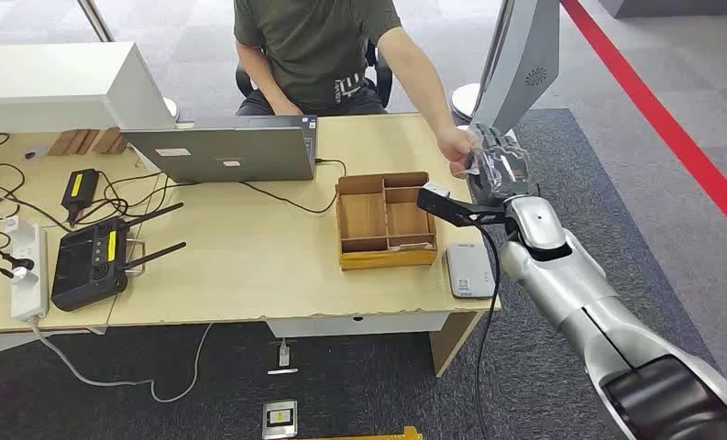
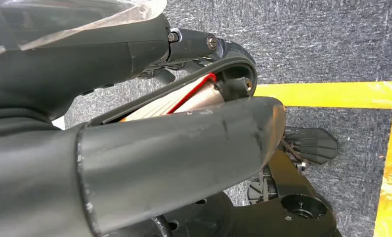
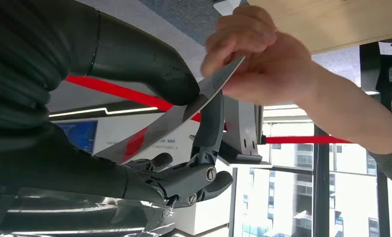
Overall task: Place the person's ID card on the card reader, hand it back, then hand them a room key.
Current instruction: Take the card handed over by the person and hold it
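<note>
At the desk's far right corner, the right hand [image 3: 149, 98] pinches the ID card [image 3: 184, 111] between thumb and fingers while the person's hand [image 3: 255, 59] grips its other end. Which handover this is, I cannot tell. If receiving, the card reader [image 1: 470, 270] comes next.

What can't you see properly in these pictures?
- What is printed on the card: in the right wrist view it is edge-on and bent between the right hand and the person's hand.
- The card in the head view: too small, hidden by both hands.
- Whether the wooden tray holds room keys: too small in the head view.
- The left hand: too close in the left wrist view to tell its hold.
</note>
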You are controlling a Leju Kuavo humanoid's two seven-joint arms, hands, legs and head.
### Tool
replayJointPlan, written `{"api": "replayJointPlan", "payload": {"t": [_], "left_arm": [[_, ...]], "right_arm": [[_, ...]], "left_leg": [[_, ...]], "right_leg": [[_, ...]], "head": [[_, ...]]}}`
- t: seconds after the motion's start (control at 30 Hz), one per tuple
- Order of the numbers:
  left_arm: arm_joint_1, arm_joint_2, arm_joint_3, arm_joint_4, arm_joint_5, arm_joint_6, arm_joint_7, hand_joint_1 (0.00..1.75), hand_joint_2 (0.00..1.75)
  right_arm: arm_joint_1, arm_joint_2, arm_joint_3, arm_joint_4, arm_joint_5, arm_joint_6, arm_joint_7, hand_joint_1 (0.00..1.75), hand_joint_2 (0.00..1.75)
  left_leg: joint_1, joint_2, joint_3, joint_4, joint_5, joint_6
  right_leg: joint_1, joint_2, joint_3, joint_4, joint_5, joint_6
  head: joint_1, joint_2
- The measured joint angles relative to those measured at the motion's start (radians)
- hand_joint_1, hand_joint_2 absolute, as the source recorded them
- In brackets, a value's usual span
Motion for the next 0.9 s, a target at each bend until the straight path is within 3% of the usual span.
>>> {"api": "replayJointPlan", "payload": {"t": [0.33,0.9], "left_arm": [[0.000,0.000,0.000,0.000,0.010,0.000,0.004,0.00,0.00],[0.002,0.000,0.000,0.000,0.025,0.008,0.013,0.00,0.00]], "right_arm": [[-0.002,-0.005,0.006,0.007,0.010,0.020,0.000,1.75,1.75],[0.077,-0.077,-0.017,0.007,0.030,0.056,-0.013,1.75,1.75]], "left_leg": [[0.000,0.000,0.000,0.000,0.000,0.000],[0.000,0.000,0.000,0.000,0.000,0.000]], "right_leg": [[0.000,0.000,0.000,0.000,0.000,0.000],[0.000,0.000,0.000,0.000,0.000,0.000]], "head": [[0.000,0.000],[0.000,0.000]]}}
